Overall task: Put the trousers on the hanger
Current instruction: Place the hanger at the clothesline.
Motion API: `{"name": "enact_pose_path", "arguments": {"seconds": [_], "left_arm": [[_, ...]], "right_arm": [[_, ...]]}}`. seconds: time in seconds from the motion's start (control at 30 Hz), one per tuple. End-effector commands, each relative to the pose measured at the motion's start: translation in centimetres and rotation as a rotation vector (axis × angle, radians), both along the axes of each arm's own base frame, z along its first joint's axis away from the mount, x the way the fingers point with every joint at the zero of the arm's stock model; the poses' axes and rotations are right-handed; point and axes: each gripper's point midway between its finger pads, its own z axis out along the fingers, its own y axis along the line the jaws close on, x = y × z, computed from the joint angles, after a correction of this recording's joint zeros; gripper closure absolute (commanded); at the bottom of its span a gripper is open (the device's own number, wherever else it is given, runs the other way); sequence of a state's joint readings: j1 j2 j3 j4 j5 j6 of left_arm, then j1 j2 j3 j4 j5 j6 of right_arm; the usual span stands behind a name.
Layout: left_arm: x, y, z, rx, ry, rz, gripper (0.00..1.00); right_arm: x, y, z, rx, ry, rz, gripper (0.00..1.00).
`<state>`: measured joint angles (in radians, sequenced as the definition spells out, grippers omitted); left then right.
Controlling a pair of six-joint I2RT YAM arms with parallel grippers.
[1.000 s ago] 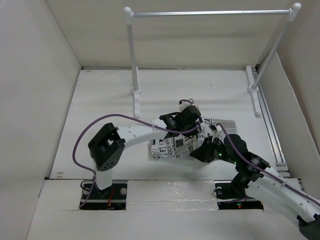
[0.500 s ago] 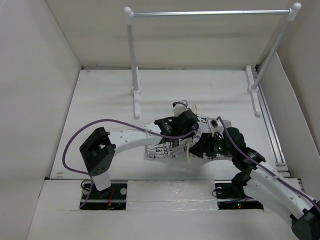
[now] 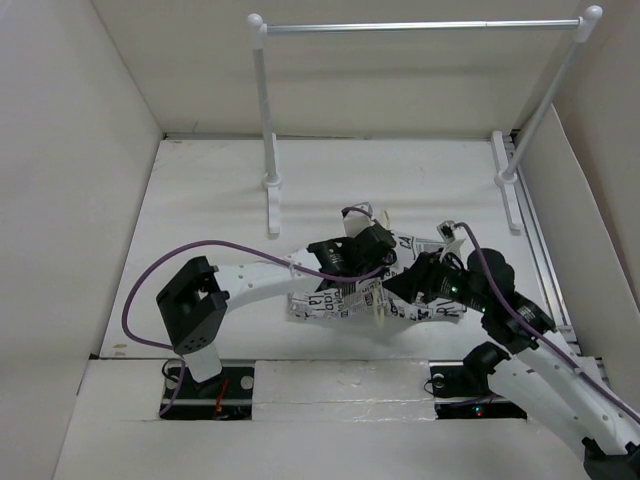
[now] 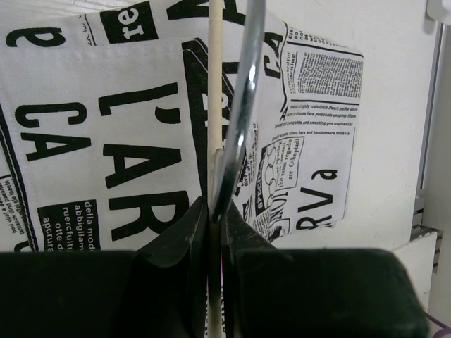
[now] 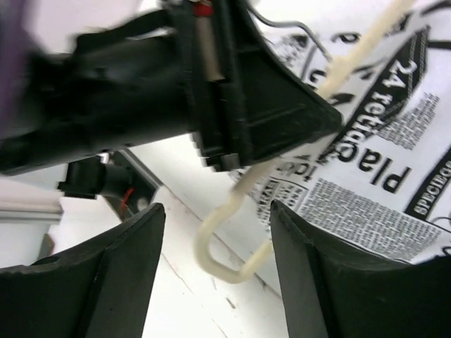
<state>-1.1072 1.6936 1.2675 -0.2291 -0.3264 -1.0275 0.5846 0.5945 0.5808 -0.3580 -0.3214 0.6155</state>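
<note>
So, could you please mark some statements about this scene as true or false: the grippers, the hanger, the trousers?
1. The left gripper is shut on the hanger. True.
2. The right gripper is shut on the trousers. False: its jaws stand open, with the hanger's rounded corner seen between them.
3. The hanger hangs on the clothes rail. False: the left gripper holds it low, by the trousers.
4. The trousers carry black newspaper print. True.

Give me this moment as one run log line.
left fingers: shut on hanger | right fingers: open near hanger corner | trousers: threaded through hanger
</note>
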Motion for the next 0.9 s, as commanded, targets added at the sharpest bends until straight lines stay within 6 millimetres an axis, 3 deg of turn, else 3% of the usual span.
{"name": "enact_pose_path", "arguments": {"seconds": [0.0,0.17,0.43,0.73,0.83,0.87], "left_arm": [[0.6,-0.9,4.9,-0.131,-0.072,0.026,1.00],[0.6,-1.0,5.4,-0.139,-0.076,0.028,1.00],[0.2,-0.7,6.6,-0.174,-0.075,0.025,1.00],[-0.7,-0.8,6.3,-0.198,-0.037,-0.001,1.00],[-0.9,-0.9,6.4,-0.206,-0.032,-0.008,1.00],[-0.8,-0.9,6.5,-0.207,-0.031,-0.005,1.00]], "right_arm": [[-0.5,0.3,1.7,0.039,-0.035,0.020,0.33],[-0.3,2.7,-0.2,0.064,0.034,0.083,0.32],[0.7,3.6,-1.1,0.068,0.061,0.061,0.39],[2.3,5.1,-1.7,0.144,0.057,0.049,0.46],[2.3,5.6,-1.2,0.163,0.043,0.063,0.62],[2.3,5.7,-0.3,0.190,0.025,0.062,0.78]]}}
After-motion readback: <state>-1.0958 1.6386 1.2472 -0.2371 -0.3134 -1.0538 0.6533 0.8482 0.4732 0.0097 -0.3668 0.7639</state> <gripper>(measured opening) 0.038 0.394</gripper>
